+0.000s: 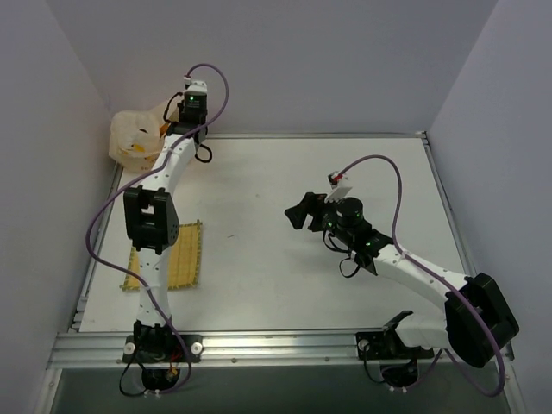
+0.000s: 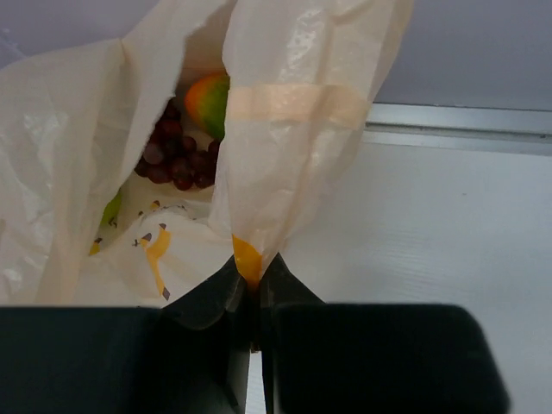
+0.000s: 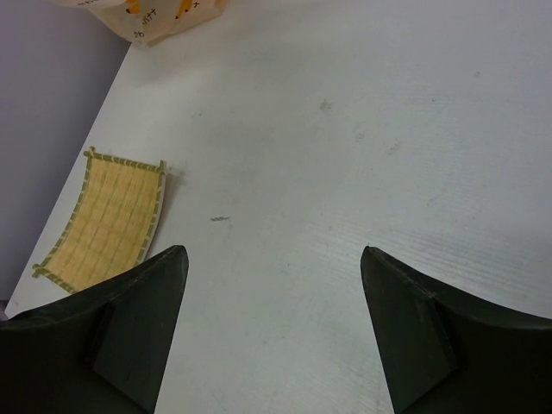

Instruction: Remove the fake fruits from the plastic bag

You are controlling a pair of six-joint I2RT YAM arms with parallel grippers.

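Observation:
The pale peach plastic bag (image 1: pixel 134 138) sits at the table's far left corner. My left gripper (image 1: pixel 169 118) is shut on the bag's edge (image 2: pixel 297 129), pinching a fold between the fingertips (image 2: pixel 250 272). Through the bag's opening in the left wrist view I see the dark red grape bunch (image 2: pixel 177 155), an orange-green fruit (image 2: pixel 210 99) and a bit of a green fruit (image 2: pixel 110 210) inside. My right gripper (image 1: pixel 299 212) is open and empty over the middle of the table (image 3: pixel 272 259). The bag's corner (image 3: pixel 151 13) shows at the top of the right wrist view.
A yellow woven mat (image 1: pixel 172 255) lies near the left front, also in the right wrist view (image 3: pixel 108 220). Grey walls close in the table at the back and sides. A metal rail (image 1: pixel 285 345) runs along the near edge.

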